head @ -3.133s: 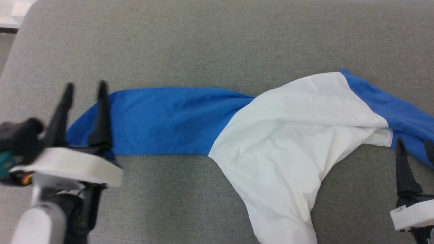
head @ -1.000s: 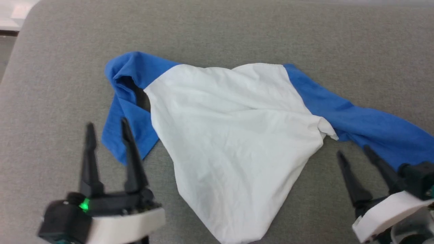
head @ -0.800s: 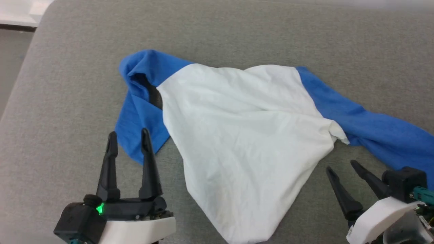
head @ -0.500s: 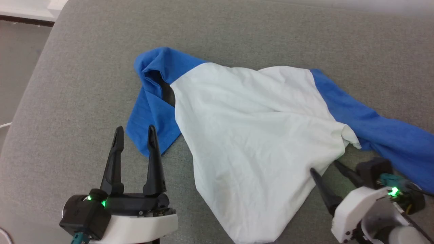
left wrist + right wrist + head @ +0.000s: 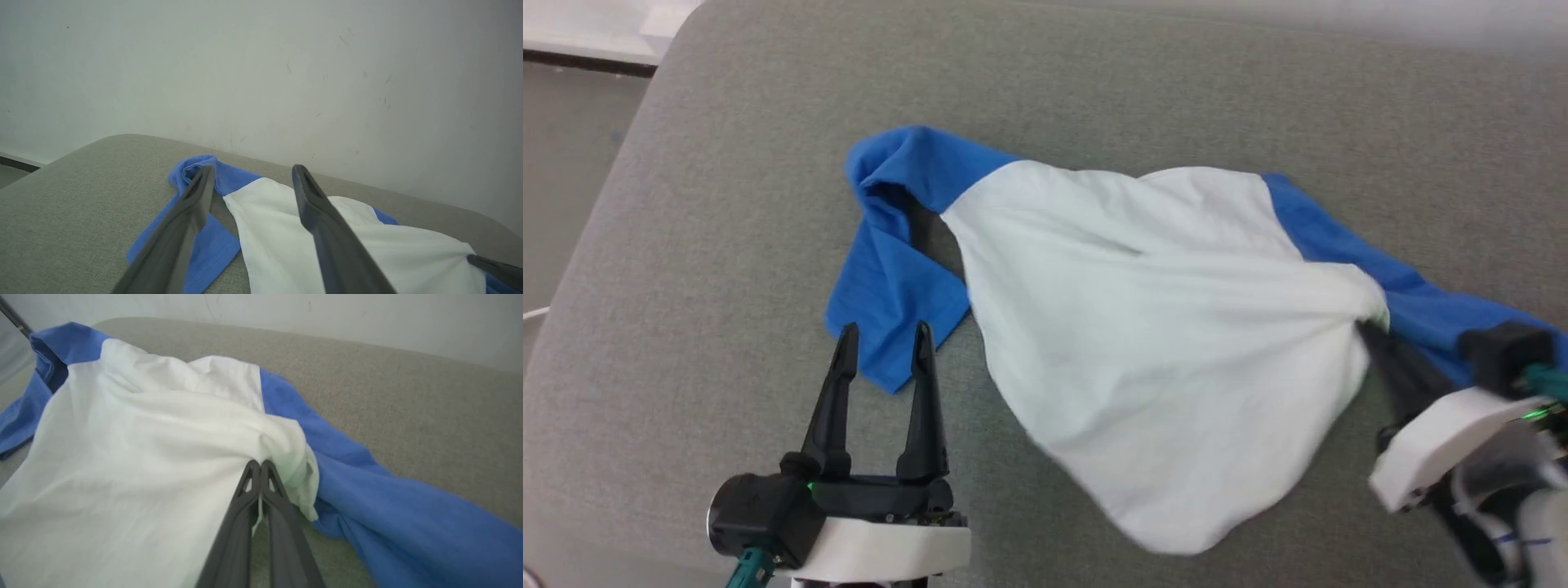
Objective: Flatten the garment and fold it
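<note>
Since the picture half a second back, the right gripper point(image 5: 258, 465) has come in from the near edge and clenched its fingers on a bunch of white cloth. The cloth that lay slack then is now drawn into creases that run toward that pinch.

The grey desk point(image 5: 727, 204) carries the whole garment point(image 5: 1160, 343), which lies across its middle, crumpled and not yet flattened. Its white body spreads toward the robot in a loose lobe. The left sleeve point(image 5: 890, 278) is folded over on itself at the far left, and the right sleeve point(image 5: 1347, 245) trails off toward the right edge of the head view, passing behind the right gripper. The left gripper point(image 5: 886, 335) hovers with its fingers released and parted, just short of the left sleeve's hem, touching nothing.

The main risk, as I judge it, lies in the pinch itself. The fingers seem to grasp a gathered wad and not a single edge, so a pull from here may drag several layers together and twist the body instead of spreading it. With the left side unheld, the whole garment may simply slide rightward across the desk. The folded left sleeve may also stay tucked under. A thin grip on soft cotton could slip free mid-pull.
</note>
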Motion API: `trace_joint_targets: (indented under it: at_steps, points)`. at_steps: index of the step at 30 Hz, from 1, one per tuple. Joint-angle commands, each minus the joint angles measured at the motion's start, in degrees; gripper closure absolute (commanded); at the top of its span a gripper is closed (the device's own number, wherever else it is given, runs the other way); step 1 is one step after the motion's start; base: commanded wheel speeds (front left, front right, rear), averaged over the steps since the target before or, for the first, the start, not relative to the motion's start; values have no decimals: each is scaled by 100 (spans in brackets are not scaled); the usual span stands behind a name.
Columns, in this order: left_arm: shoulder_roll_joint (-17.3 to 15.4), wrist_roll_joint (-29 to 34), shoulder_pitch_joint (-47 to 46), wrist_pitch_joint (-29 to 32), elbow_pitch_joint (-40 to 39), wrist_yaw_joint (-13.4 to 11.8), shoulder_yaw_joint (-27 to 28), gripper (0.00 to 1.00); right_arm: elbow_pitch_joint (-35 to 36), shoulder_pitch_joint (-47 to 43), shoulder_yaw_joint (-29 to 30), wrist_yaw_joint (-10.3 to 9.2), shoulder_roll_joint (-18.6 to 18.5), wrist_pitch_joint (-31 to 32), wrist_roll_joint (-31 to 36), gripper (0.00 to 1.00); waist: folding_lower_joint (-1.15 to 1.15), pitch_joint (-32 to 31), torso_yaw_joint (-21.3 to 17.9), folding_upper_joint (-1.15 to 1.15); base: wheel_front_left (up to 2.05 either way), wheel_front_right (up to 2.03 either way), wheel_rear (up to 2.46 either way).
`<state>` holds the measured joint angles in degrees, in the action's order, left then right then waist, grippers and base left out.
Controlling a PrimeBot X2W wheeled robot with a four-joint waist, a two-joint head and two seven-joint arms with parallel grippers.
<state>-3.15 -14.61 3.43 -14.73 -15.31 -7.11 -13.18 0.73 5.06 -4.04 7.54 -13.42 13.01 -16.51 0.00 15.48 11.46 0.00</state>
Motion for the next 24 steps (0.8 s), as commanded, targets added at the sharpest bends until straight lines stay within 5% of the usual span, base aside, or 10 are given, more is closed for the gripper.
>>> trace_joint_targets:
  at_steps: [1,5,12,19,23,24]
  points:
    - [26,12,25,-27,36,46,18,0,310,126,184,-5,-175,39,-158,100,0,-20,-155,0,0,0,0]
    - [26,29,-23,-27,91,96,-3,0,1080,-104,453,-5,-550,503,-515,100,0,21,-359,0,0,0,0]
    - [27,-23,-121,-27,205,107,-68,0,2191,-1821,226,-5,-1561,2347,-1646,100,0,119,-642,0,0,0,0]
    - [27,-58,-144,-27,255,107,-60,0,2122,-3069,203,-5,-1693,3250,-1927,100,0,153,-731,0,0,0,0]
    - [27,-51,-167,-27,282,130,-29,0,2008,-3078,63,-5,-1631,3079,-1789,100,0,144,-741,0,0,0,0]
    - [27,-49,-168,-27,286,135,-19,0,2026,-2981,37,-5,-1583,2908,-1747,42,0,138,-747,0,0,0,0]
